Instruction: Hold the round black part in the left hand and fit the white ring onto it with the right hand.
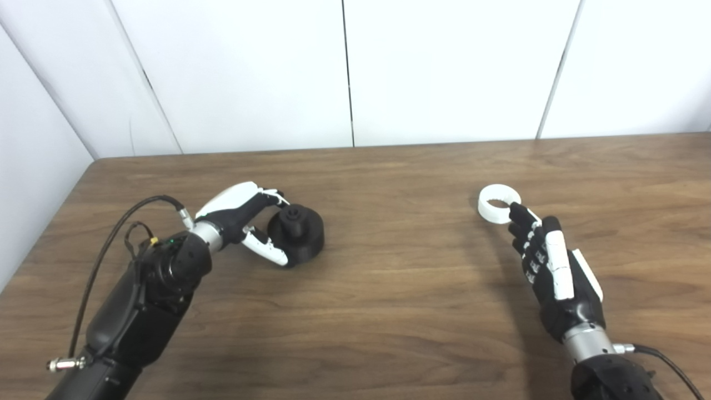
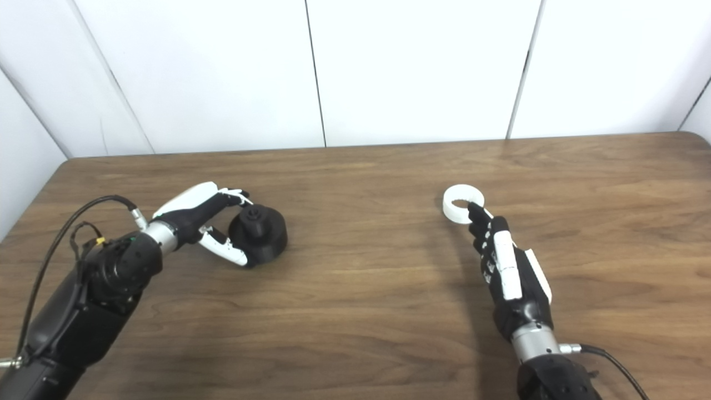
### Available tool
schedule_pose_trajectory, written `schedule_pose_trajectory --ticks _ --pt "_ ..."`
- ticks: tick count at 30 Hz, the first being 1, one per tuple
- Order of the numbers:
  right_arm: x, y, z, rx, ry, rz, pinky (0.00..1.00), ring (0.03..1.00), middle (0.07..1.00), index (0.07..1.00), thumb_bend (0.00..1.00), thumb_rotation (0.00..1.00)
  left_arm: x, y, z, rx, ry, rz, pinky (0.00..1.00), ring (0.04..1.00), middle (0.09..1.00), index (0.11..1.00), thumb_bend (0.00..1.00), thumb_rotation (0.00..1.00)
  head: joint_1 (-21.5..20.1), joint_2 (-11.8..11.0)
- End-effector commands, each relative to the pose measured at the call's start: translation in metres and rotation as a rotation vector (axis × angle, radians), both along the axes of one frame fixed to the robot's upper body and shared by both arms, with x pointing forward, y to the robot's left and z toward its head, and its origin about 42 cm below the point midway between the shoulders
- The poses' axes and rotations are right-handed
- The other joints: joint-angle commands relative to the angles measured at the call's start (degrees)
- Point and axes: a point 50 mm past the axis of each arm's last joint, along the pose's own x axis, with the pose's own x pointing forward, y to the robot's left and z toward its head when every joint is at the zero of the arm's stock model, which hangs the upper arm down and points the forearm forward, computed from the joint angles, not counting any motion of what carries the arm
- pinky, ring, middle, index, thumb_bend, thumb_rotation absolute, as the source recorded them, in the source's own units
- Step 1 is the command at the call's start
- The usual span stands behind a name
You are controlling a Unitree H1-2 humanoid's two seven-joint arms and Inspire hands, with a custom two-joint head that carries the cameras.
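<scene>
Round black part is the thing to find first, yet the widest surface is the brown wooden table, which runs from the near edge to the white panelled wall at the far side. The two dark arms come up over its near left and near right corners.

On the left, the left hand lies against the part's left side. Its fingers curve over the far top edge and its thumb reaches round the near side, so the part sits between them, resting on the table. The fingers look spread around it rather than clamped; whether they truly press on it is hard to judge from this angle.

On the right, well apart from the black part, the right hand lies stretched toward the far side, fingers straight and close together, holding nothing.

The white ring lies flat on the table just beyond that hand, and the tip of one finger touches or overlaps its near right rim.
</scene>
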Motion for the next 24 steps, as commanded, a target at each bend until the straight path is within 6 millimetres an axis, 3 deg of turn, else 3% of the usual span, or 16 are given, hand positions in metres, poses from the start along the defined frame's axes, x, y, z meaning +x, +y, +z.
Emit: schedule_pose_trajectory --ticks 1,12,24 --pt "0.003 0.003 0.013 -0.003 -0.063 0.018 1.0 0.965 0.947 0.903 0.6 1.0 0.001 -0.009 0.021 0.004 -0.074 -0.048 0.96 1.0 0.957 0.709 0.88 0.23 0.0 0.1" --pt "0.003 0.005 0.012 -0.002 -0.059 0.015 1.0 0.966 0.946 0.899 0.6 1.0 -0.022 -0.045 0.009 0.039 -0.058 -0.18 1.0 1.0 0.962 0.712 0.89 0.23 -0.2 0.3" --pt "0.0 0.006 0.013 0.007 -0.059 0.007 1.0 0.965 0.948 0.9 0.6 1.0 -0.032 -0.068 -0.011 0.03 -0.013 -0.247 1.0 1.0 0.969 0.712 0.9 0.27 -0.3 0.6"
